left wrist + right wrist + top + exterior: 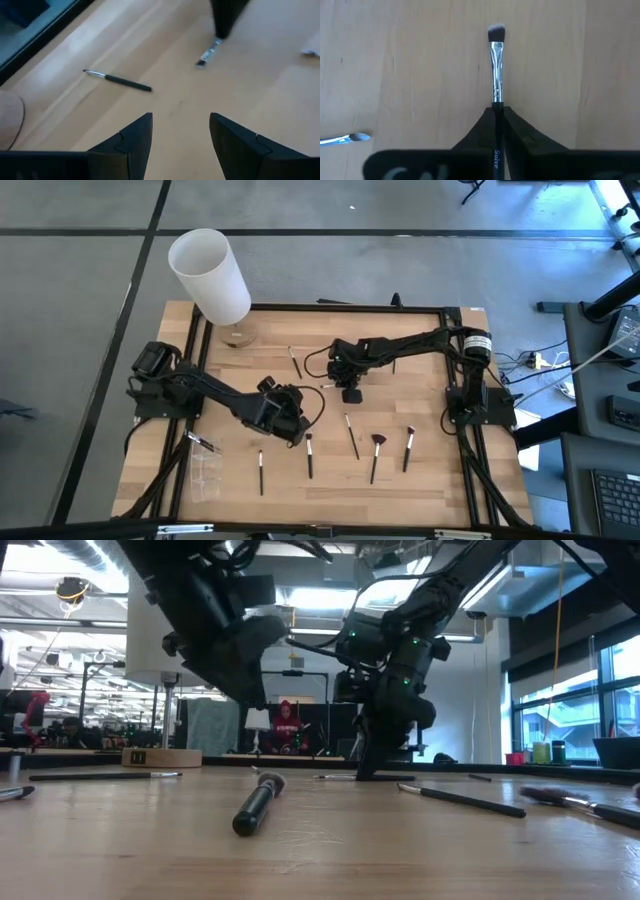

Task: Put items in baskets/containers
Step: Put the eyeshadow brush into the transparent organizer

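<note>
Several thin makeup brushes lie flat on the wooden table (pixel 330 490): a fan-headed one (pixel 376 452), others (pixel 308 455) (pixel 260 470) (pixel 408 447) (pixel 350 435), and one farther back (pixel 293 361) that also shows in the left wrist view (pixel 117 80). The see-through container (pixel 205 475) stands near the front left corner. My right gripper (pixel 350 392) is at mid-table, shut on a dark-handled brush (pixel 496 70). My left gripper (pixel 290 420) hovers open and empty (pixel 181 125) just to its left and nearer the front edge. My right gripper pinches the brush's dark handle (pixel 496 111) between its two fingers, and the handle runs along the gap between them. The silver ferrule and grey tuft (pixel 496 34) stick out beyond the fingertips. In the low view the fingertips (pixel 366 770) are down at the table top. The brush is not lifted.
A tall white cylinder (pixel 210 275) on a round wooden base (pixel 238 337) stands at the far left. A black frame (pixel 340 308) runs round the table. Another brush tip (pixel 350 139) lies near the held brush. Bare wood lies along the front edge.
</note>
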Controlling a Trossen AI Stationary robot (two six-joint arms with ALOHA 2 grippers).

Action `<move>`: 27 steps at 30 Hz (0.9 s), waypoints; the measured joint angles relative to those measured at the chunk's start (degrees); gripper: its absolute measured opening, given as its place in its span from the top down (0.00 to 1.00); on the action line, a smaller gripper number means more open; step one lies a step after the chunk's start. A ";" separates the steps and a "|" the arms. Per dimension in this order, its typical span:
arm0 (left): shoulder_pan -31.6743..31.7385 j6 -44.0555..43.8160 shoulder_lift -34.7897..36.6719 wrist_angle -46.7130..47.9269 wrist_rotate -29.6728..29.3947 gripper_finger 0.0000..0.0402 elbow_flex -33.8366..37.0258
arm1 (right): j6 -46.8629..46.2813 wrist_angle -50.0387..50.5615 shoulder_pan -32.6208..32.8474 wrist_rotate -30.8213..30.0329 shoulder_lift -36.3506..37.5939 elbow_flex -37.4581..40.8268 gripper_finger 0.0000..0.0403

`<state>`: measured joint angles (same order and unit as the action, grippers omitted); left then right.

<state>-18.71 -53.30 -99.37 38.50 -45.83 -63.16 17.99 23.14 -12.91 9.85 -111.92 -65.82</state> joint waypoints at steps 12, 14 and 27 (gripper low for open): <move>1.66 -1.44 0.00 0.17 -1.24 0.52 0.00 | -10.86 0.45 -0.22 0.19 7.35 1.38 0.93; 1.10 -1.48 0.00 0.80 -1.62 0.52 0.00 | -12.20 -4.74 -0.79 2.14 10.72 2.90 0.93; -1.98 -1.52 1.16 8.70 -5.99 0.52 0.00 | -31.21 -66.63 -2.60 7.01 20.61 33.38 0.92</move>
<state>-20.69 -54.82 -98.22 47.20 -51.81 -63.16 -13.22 -43.49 -15.51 16.85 -91.31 -32.44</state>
